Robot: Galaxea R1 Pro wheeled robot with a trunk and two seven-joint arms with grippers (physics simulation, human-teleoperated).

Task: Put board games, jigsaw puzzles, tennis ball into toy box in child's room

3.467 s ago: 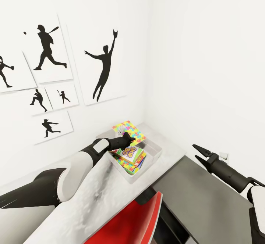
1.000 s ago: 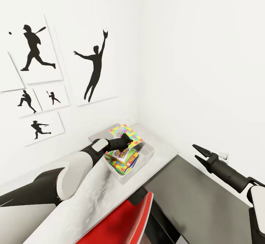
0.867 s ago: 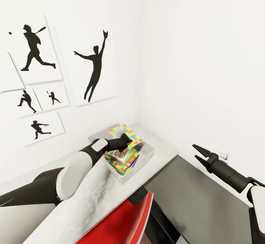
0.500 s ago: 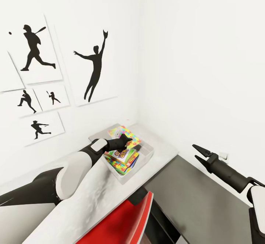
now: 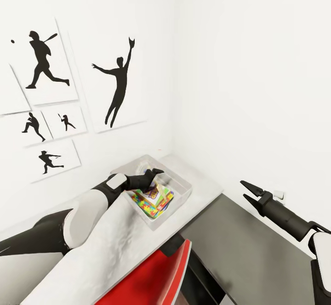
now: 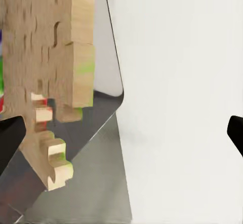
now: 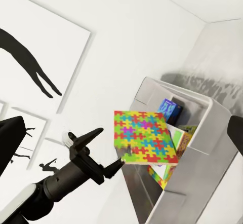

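Your jigsaw puzzle (image 7: 145, 136) is tilted over the toy box (image 5: 182, 196), one edge down among the things already inside; from the right wrist view it shows its full coloured face, and the left wrist view (image 6: 55, 77) sees its plain wooden back and edge close up. The toy box sits on the far end of the table (image 5: 115, 245), close to the room's corner. Inside it you have a second jigsaw puzzle (image 5: 145, 204) lying flat at the near end, the SKIP BO board game (image 5: 155, 191) above it, and a blue board game (image 7: 168, 108) standing against the far wall of the box.

Your left gripper (image 7: 105, 150) hangs just beside the tilted puzzle with its fingers spread apart; one fingertip lies at the puzzle's edge, and you cannot tell whether it touches. Nothing is clamped.

Your right gripper (image 5: 247, 192) hovers well off to the right, over the dark surface (image 5: 248, 250) beside the table, fingers parted and holding nothing.

A red chair (image 5: 151, 279) stands at the table's near edge. Black silhouette sports pictures (image 5: 120, 84) hang on the left wall.
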